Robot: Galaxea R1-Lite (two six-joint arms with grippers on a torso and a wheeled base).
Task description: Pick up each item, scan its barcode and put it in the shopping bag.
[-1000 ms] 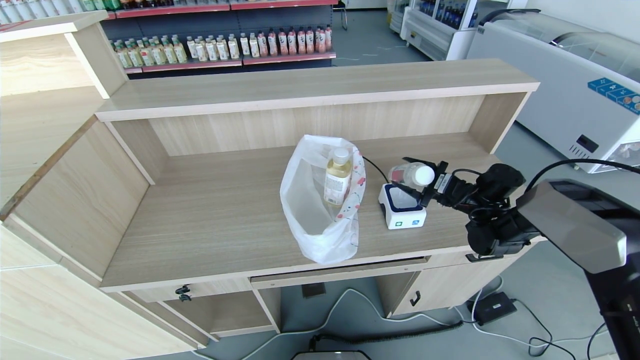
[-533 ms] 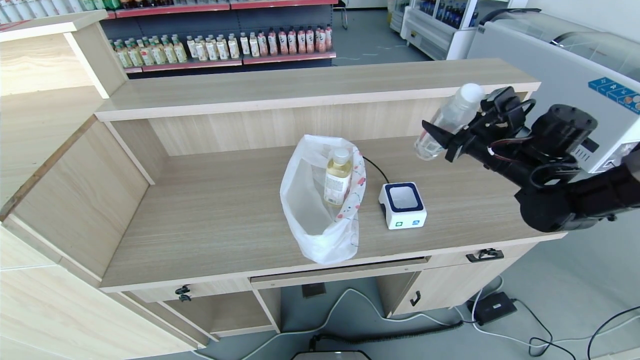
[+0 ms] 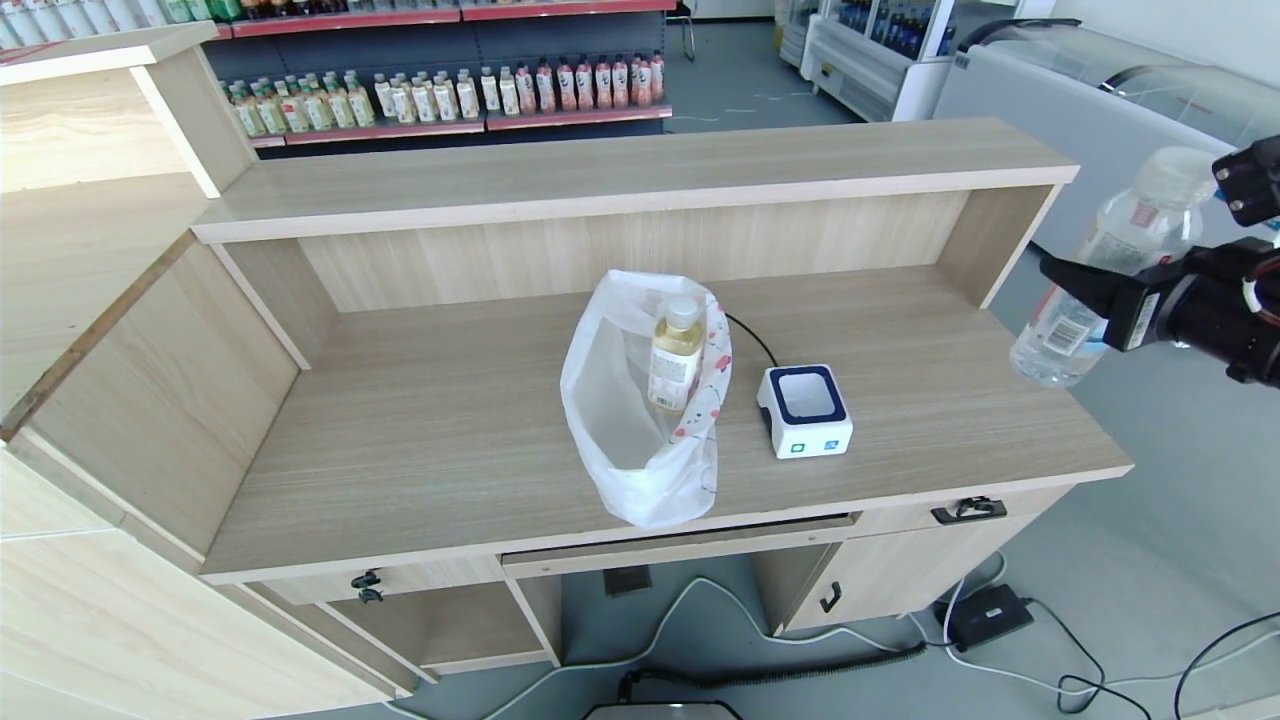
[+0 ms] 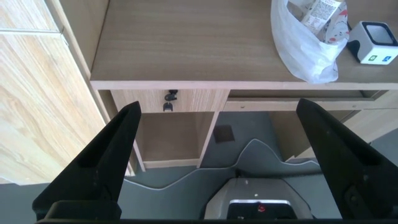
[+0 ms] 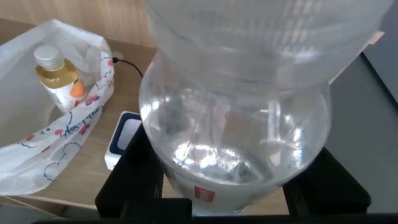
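The right gripper (image 3: 1122,268) is clamped across the middle of a clear water bottle (image 3: 1058,340), one dark finger lying over the bottle's front. The wrist comes in from the robot's right at about the height of the counter's upper ledge. It holds the bottle in the air past the right end of the counter (image 3: 420,420), over the grey floor and well apart from the scanner (image 3: 804,410). The bottle's long axis is tilted. Its white cap points up and to the right, its base points down toward the counter's end, and a white label low on its side faces the head camera. The left gripper (image 4: 217,168) is held high before the counter's front, its two fingers spread wide with nothing between them, facing a drawer lock. On the wood-grain counter the white shopping bag (image 3: 640,440) stands open with a yellow drink bottle (image 3: 676,355) upright inside. The scanner sits just beside the bag on its right, its dark window facing up, and a black cable (image 3: 750,340) runs from it behind the bag. Beyond the counter stand shop shelves (image 3: 450,95) lined with bottles, and a white chest freezer (image 3: 1100,130) is off to the right.
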